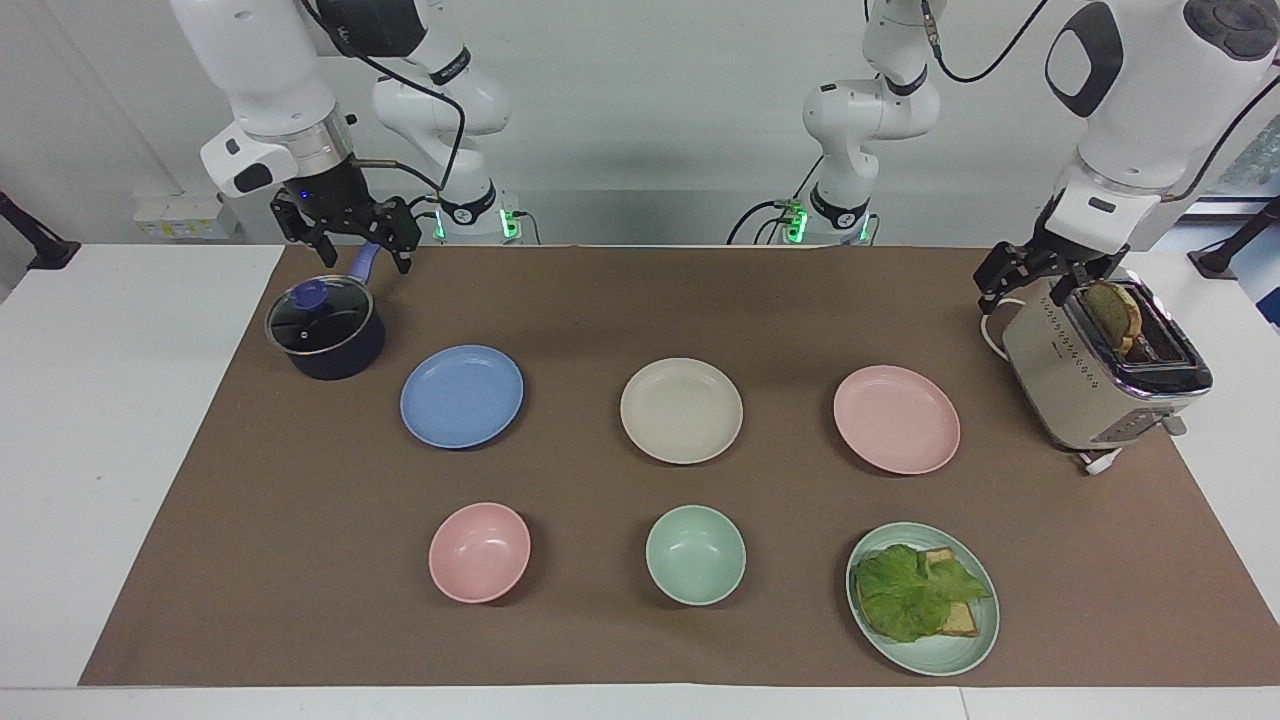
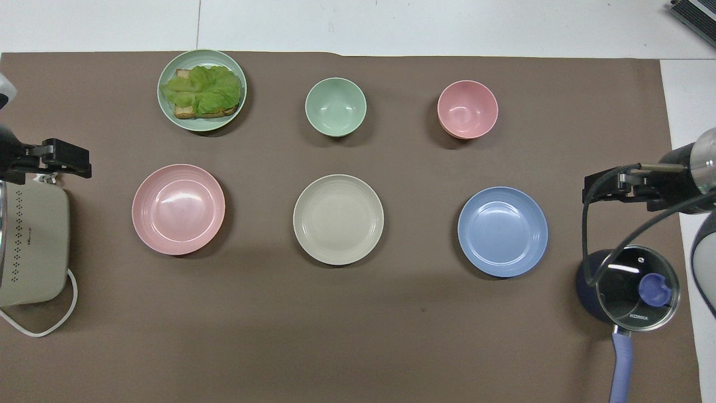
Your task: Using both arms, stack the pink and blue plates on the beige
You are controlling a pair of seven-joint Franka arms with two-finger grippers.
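While both arms wait at the two ends of the table, the three plates of the task lie apart in one row on the brown mat. The beige plate is in the middle of the row. The blue plate lies beside it toward the right arm's end of the table, and the pink plate lies beside it toward the left arm's end. The three plates do not touch each other, and nothing lies on them.

The right gripper hangs near a dark blue pot with a glass lid, which stands near the blue plate and a little nearer to the robots. Its fingers are spread open and hold nothing. The left gripper hangs just beside a cream toaster, near the end of it that is farthest from the robots. A slice of bread stands in the slot of the toaster. The fingers of this gripper are also open and empty.

Farther from the robots there is a second row. A pink bowl stands farther than the blue plate, a mint-green bowl farther than the beige plate, and a mint-green plate with lettuce and toast farther than the pink plate.
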